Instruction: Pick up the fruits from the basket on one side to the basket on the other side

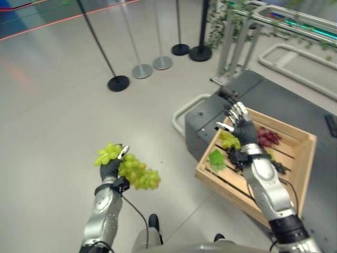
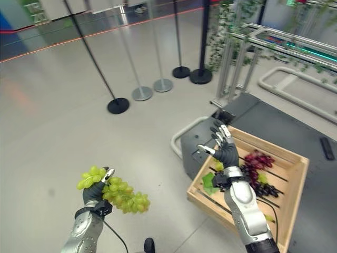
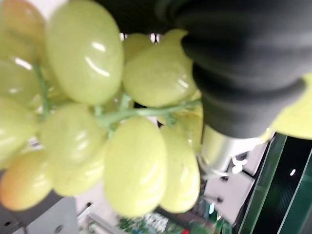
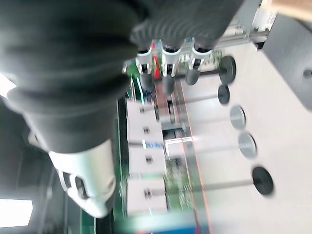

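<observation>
My left hand is shut on a bunch of green grapes, held in the air over the grey floor at the lower left. The same green grapes crowd against the left wrist camera. A wooden crate stands on a dark platform at the right. It holds dark red grapes, a small green bunch and a green leaf. My right hand hovers open above the crate's far left corner, fingers spread and holding nothing.
Several barrier posts with round bases stand on the floor at the back. A metal frame with green vines rises behind the dark platform. A white tube rail curves around the platform's left end.
</observation>
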{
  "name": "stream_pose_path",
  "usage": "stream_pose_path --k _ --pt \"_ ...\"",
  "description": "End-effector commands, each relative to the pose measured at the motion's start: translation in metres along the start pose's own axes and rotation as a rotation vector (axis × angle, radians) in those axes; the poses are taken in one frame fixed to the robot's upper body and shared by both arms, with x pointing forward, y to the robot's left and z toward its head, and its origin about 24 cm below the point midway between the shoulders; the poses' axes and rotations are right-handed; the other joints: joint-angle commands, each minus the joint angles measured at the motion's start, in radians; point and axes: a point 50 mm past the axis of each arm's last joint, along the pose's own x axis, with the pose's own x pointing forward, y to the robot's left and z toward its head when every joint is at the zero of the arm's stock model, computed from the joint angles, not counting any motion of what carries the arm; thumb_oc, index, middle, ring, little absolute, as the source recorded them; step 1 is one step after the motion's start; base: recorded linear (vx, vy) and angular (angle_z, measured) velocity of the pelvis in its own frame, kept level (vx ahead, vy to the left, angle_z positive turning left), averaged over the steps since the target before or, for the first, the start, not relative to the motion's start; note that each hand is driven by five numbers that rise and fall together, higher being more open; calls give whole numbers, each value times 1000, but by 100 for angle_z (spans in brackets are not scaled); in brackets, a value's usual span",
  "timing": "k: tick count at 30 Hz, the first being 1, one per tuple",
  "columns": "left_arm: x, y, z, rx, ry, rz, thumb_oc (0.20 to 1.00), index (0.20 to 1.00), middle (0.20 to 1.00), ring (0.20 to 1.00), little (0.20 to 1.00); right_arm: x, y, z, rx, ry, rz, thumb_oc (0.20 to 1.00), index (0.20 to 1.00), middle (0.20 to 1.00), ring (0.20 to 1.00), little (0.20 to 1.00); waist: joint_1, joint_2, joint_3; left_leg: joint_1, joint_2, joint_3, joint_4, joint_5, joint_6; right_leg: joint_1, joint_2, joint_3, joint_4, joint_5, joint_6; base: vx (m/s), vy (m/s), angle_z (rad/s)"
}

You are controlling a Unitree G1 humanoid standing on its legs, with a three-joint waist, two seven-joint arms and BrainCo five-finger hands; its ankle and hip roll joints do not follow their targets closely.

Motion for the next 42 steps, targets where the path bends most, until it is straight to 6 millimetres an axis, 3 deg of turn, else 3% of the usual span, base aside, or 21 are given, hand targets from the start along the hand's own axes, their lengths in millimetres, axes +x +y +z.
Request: stream_pose_path --k 1,3,9,11,12,13,14,15,16,17,19,20,22,24,28,34,36,37,38,39,42 --pt "6 -2 48 26 -221 -73 200 200 200 200 200 8 6 26 -11 -155 6 1000 1000 1000 1000 1000 -9 -54 -60 159 158 170 334 -356 -98 30 -107 -133 -115 31 36 -81 183 188" --pt "4 -6 54 61 -246 -105 200 200 200 200 200 7 6 25 18 -155 -11 1000 1000 1000 1000 1000 10 -62 -64 131 150 185 261 -365 -87 29 -132 -189 -108 79 57 -86 195 136" --pt "4 -4 72 151 -318 -103 200 200 200 200 200 9 13 22 69 -151 -18 1000 1000 1000 1000 1000 65 -114 -66 139 73 134 109 -349 -51 13 -185 -209 -105 157 109 -51 220 94" --pt "8 -12 78 158 -348 -125 200 200 200 200 200 12 15 26 74 -170 -36 1000 1000 1000 1000 1000 56 -126 -38 105 27 70 104 -333 -23 -44 -199 -78 -60 164 114 -37 254 77" --pt "10 -20 78 142 -354 -160 200 200 200 200 200 12 11 26 80 -168 -69 1000 1000 1000 1000 1000 14 -124 -31 92 -17 -16 92 -332 -4 -77 -142 201 -67 135 125 -7 251 160" --pt "10 -20 78 142 -355 -160 200 200 200 200 200 12 11 26 80 -169 -70 1000 1000 1000 1000 1000 16 -126 -33 89 -18 -15 91 -328 -4 -82 -143 204 -68 139 125 187 307 250" --pt "11 -25 77 158 -355 -183 200 200 200 200 200 9 6 26 70 -169 -99 1000 1000 1000 1000 1000 -3 -123 -29 80 -64 -111 95 -322 18 -73 -75 399 -71 93 112 86 142 213" --pt "11 -26 77 158 -356 -183 200 200 200 200 200 9 6 26 70 -170 -99 1000 1000 1000 1000 1000 -5 -124 -30 77 -66 -113 95 -318 18 -74 -76 398 -73 97 112 139 222 191" --pt "10 -28 75 177 -348 -207 200 200 200 200 200 7 3 24 69 -158 -111 1000 1000 1000 1000 1000 -14 -126 -26 72 -105 -193 88 -308 34 -75 -7 496 -64 66 84 20 82 115" --pt "10 -28 75 177 -349 -207 200 200 200 200 200 7 3 24 69 -159 -110 1000 1000 1000 1000 1000 -15 -126 -28 68 -105 -195 86 -302 33 -79 -7 495 -65 71 84 96 146 140" --pt "10 -32 73 193 -337 -243 200 200 200 200 200 1 -4 21 57 -144 -125 1000 1000 1000 1000 1000 -38 -117 -30 50 -157 -293 74 -277 46 -106 91 656 -44 46 65 95 78 146" --pt "10 -33 73 193 -336 -244 200 200 200 200 200 1 -4 21 57 -144 -126 1000 1000 1000 1000 1000 -40 -117 -31 50 -157 -296 74 -278 46 -108 91 655 -40 43 64 69 18 165" --pt "11 -39 74 183 -344 -282 200 200 200 200 200 1 -6 23 58 -158 -128 1000 1000 1000 1000 1000 -58 -113 -24 37 -192 -371 86 -272 45 -128 155 792 -28 37 59 65 10 164" --pt "12 -44 73 187 -345 -310 200 200 200 200 200 -1 -9 23 62 -156 -132 1000 1000 1000 1000 1000 -66 -115 -13 21 -222 -426 112 -276 36 -123 180 842 -28 33 45 45 -85 141" --pt "7 -38 74 177 -347 -311 200 200 200 200 200 1 -5 23 68 -146 -80 1000 1000 1000 1000 1000 -47 -105 -27 14 -228 -480 108 -277 14 -95 134 815 -106 68 50 73 -154 55" --pt "0 -23 78 133 -351 -254 200 200 200 200 200 5 -4 24 38 -140 -44 1000 1000 1000 1000 1000 5 -90 -32 -14 -207 -553 136 -271 -21 -59 114 745 -145 41 22 47 -154 40" --pt "0 -24 79 108 -355 -255 200 200 200 200 200 6 -13 27 10 -150 -77 1000 1000 1000 1000 1000 -20 -83 -9 -46 -158 -433 168 -278 -20 -56 84 666 -132 20 19 -40 -24 119" --pt "0 -23 78 91 -350 -244 200 200 200 200 200 6 -18 26 -16 -146 -105 1000 1000 1000 1000 1000 -38 -78 0 -44 -76 -247 151 -270 -15 -46 53 580 -126 12 28 -43 3 175" --pt "0 -23 78 90 -351 -244 200 200 200 200 200 6 -18 27 -16 -147 -105 1000 1000 1000 1000 1000 -37 -77 0 -46 -75 -247 148 -265 -16 -49 54 581 -128 18 28 -53 10 156" --pt "0 -22 76 77 -346 -228 200 200 200 200 200 6 -21 25 -25 -140 -125 1000 1000 1000 1000 1000 -45 -73 -3 -36 -20 -145 135 -253 -26 -41 30 524 -129 12 37 -29 2 145" --pt "-4 -15 74 87 -327 -228 200 200 200 200 200 3 -22 14 -22 -91 -144 1000 1000 1000 1000 1000 -27 -60 -43 11 29 -105 86 -227 -57 17 -1 443 -173 20 55 87 -3 122"
